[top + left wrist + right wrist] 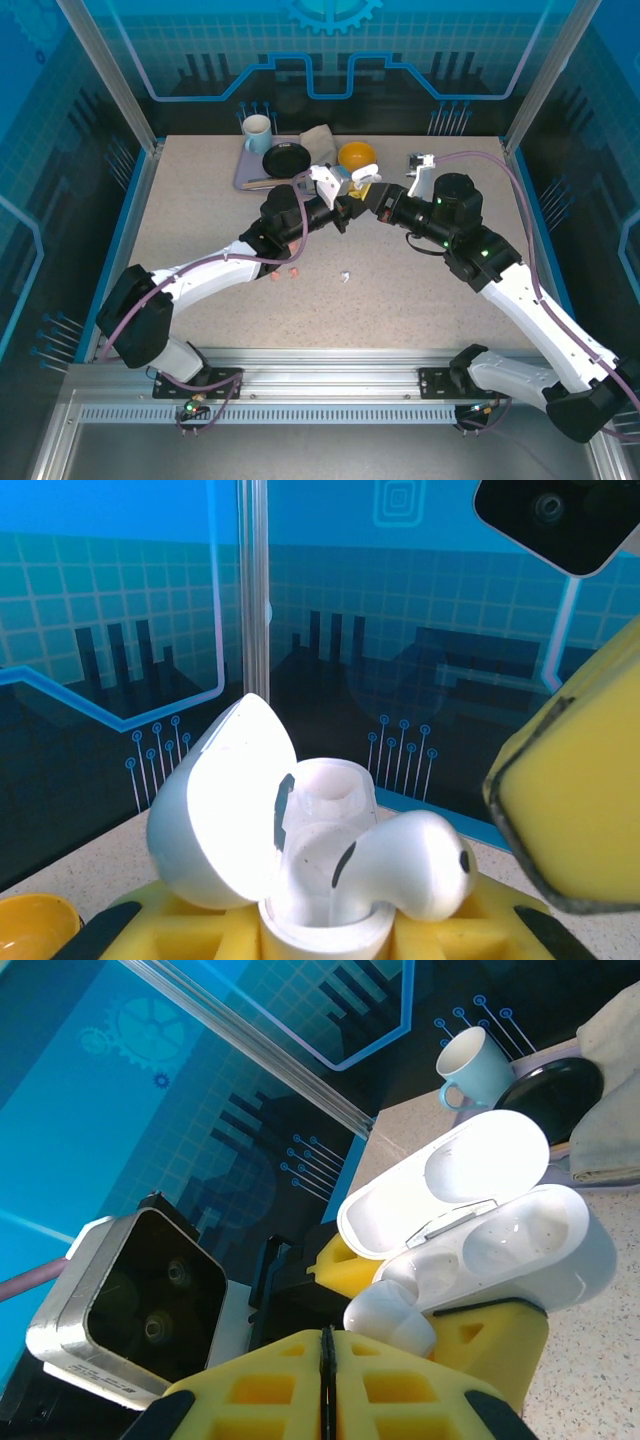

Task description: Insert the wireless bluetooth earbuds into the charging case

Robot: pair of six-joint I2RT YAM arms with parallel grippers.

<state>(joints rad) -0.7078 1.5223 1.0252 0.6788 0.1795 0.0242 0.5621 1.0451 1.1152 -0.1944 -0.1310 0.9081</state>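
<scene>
My left gripper (345, 192) is shut on the white charging case (325, 920), held above the table's middle with its lid (215, 805) swung open. A white earbud (412, 862) sits stem-down in one well of the case, its head sticking out. My right gripper (324, 1345) is shut with nothing between its yellow pads, its tips right beside that earbud (388, 1317). The case's other well (515, 1238) is bare. Two salmon-pink earbuds (286, 273) and a small white one (344, 276) lie on the table below the arms.
At the back stands a grey tray (243, 172) with a pale blue mug (257, 130), a black plate (285, 160) and a folded cloth (318, 137). A yellow bowl (357, 155) sits beside it.
</scene>
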